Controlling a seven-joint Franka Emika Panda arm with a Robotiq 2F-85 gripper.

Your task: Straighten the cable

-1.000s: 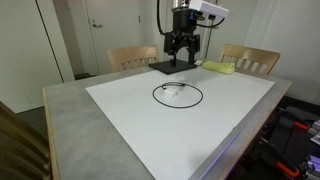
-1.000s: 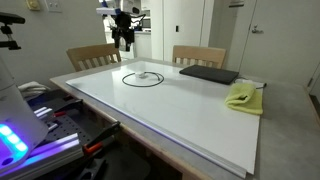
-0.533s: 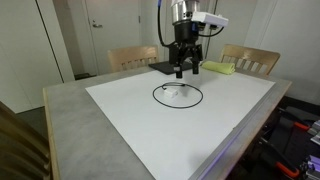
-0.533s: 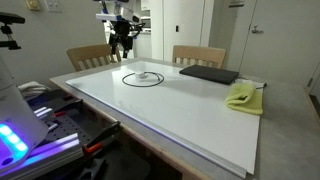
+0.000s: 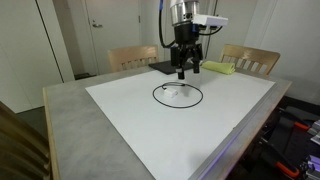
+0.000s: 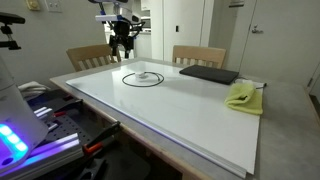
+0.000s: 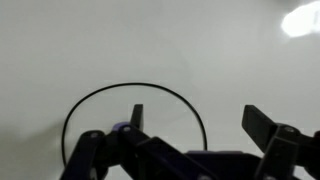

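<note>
**Item:** long, very thin, flexible black cable [image 5: 178, 106], lying in a single flat loop on the white sheet [image 5: 210, 135] that covers the grey worktop [image 5: 70, 108]. It sits nearer the far edge than the near one. Small plug ends appear to rest inside the loop.

**Handling (judged):** light and limp, with no stiffness, so it will likely drag and slide rather than lift cleanly. It is best pinched close to a plug end and drawn outward along the worktop.

**Black two-finger gripper** [image 5: 182, 70]: jaws spread wide and empty. It hovers above the loop's far side, clear of it.
</note>
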